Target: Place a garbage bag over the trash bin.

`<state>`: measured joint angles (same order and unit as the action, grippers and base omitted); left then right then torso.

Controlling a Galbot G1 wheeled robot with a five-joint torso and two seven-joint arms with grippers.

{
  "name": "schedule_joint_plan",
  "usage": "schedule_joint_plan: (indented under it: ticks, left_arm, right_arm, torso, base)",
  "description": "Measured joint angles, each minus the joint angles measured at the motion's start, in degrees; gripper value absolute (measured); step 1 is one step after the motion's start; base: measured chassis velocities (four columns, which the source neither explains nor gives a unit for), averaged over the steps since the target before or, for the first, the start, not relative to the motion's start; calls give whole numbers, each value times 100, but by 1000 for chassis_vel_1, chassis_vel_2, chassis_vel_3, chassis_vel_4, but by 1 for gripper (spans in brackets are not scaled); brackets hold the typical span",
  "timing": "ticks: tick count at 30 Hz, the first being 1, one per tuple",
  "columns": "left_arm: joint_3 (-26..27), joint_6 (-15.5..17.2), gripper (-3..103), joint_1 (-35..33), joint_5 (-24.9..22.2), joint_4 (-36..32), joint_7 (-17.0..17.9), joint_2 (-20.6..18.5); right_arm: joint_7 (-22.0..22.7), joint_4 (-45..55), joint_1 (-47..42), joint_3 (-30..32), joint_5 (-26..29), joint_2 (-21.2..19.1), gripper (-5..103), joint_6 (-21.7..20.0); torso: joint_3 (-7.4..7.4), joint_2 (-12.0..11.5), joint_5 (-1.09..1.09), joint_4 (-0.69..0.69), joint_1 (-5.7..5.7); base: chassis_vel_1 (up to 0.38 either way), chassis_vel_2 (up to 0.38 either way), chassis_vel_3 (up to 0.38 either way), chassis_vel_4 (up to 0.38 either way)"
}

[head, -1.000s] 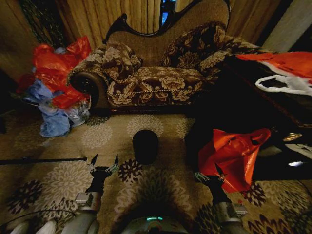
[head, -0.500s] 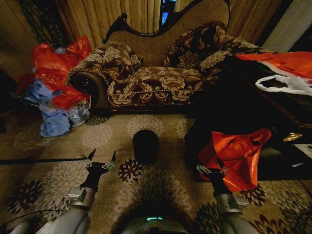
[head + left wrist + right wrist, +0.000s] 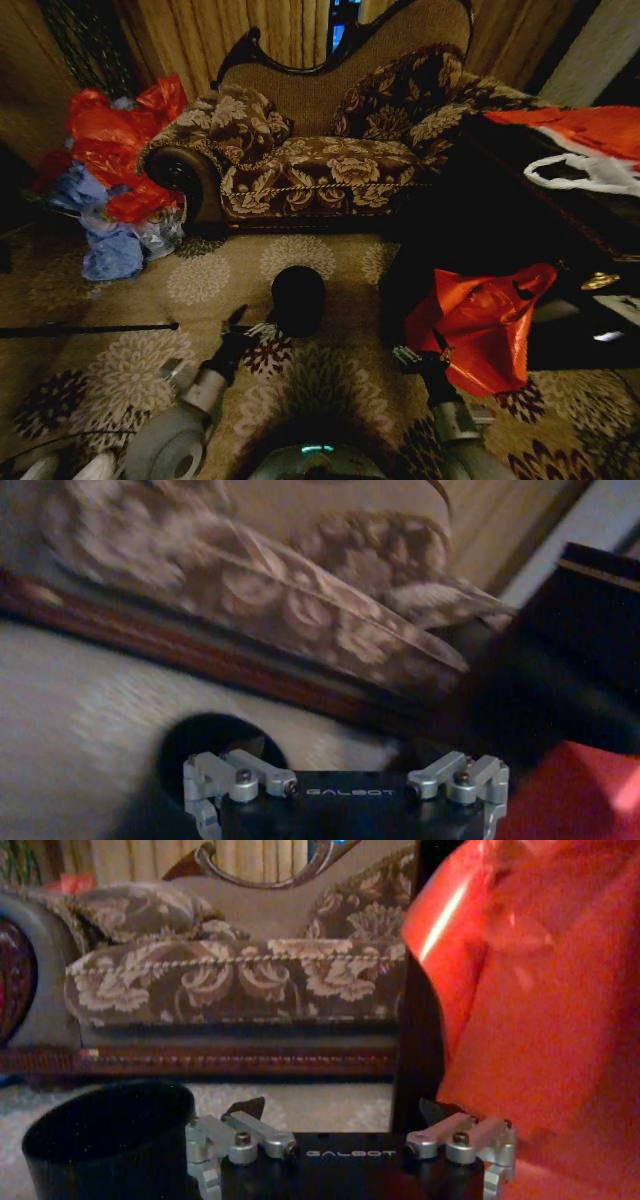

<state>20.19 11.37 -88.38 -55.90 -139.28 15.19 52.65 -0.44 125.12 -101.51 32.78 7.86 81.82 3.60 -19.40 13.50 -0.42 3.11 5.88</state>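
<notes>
The trash bin point(image 3: 298, 298) stands bare on the patterned carpet point(image 3: 200, 280), in front of the sofa point(image 3: 320, 160), with nothing over its round rim, so the real work is not done. My left gripper point(image 3: 247, 327) sits just to the left of the bin, near its base, and its fingers stand wide open. My right gripper point(image 3: 422, 352) is over on the right, its fingers spread apart and holding nothing, with one of them right against the lower left edge of the garbage bag point(image 3: 480, 325). That bag hangs crumpled and glossy red against the dark table point(image 3: 560, 230), well apart from the bin. As I judge it, everything is still ahead: taking hold of the bag, opening its mouth, carrying it across to the bin and pulling it over the rim.
</notes>
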Motion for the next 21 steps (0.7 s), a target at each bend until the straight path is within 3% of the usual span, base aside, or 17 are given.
schedule_joint_plan:
  ticks: [1, 2, 4, 7, 10, 12, 13, 17, 18, 21]
  left_arm:
    - [-134, 51, 100, 187, -177, 18, 68, -66]
    - [-576, 147, 100, 840, -716, 104, 286, -204]
    - [-818, 165, 100, 1128, -962, 160, 377, -245]
    - [-1891, 214, 100, 2501, -1811, 463, 633, -286]
    - [-2267, 216, 100, 3071, -2141, 618, 699, -214]
    - [-2921, 281, 100, 4006, -2799, 993, 745, 145]
    - [-2921, 281, 100, 4006, -2799, 993, 745, 145]
    - [-3789, 328, 100, 4845, -3466, 1476, 920, 980]
    - [-3789, 328, 100, 4845, -3466, 1476, 920, 980]
    - [-4381, 328, 100, 5219, -3752, 1793, 1014, 1563]
  right_arm:
    - [0, -25, 1, 2, -11, -6, 100, 18]
    - [11, -101, 13, 27, -41, -27, 100, 92]
    - [27, -118, 19, 35, -41, -37, 100, 108]
    - [65, -179, 28, 45, -49, -62, 100, 115]
    - [66, -240, 29, 34, -92, -63, 100, 115]
    - [65, -409, 37, -2, -225, -44, 100, 124]
    - [65, -409, 37, -2, -225, -44, 100, 124]
    - [71, -599, 84, -12, -305, 2, 100, 130]
    - [71, -599, 84, -12, -305, 2, 100, 130]
    - [121, -644, 102, 9, -302, 1, 100, 88]
  torso:
    - [0, 0, 0, -1, 0]
    - [0, 0, 0, 1, 0]
    - [0, 0, -1, 1, 0]
    - [0, 0, -1, 0, 0]
    - [-1, 0, 0, 2, 1]
    - [0, 0, 2, 1, 0]
    - [0, 0, 2, 1, 0]
    - [0, 0, 5, 2, 1]
    - [0, 0, 5, 2, 1]
    - [0, 0, 2, 0, 0]
  base:
    - [0, 0, 0, 0]
    - [0, 0, 0, 0]
    - [0, 0, 0, 0]
    - [0, 0, 0, 0]
    - [0, 0, 0, 0]
    - [0, 0, 0, 0]
    - [0, 0, 0, 0]
    - [0, 0, 0, 0]
    - [0, 0, 0, 0]
    - [0, 0, 0, 0]
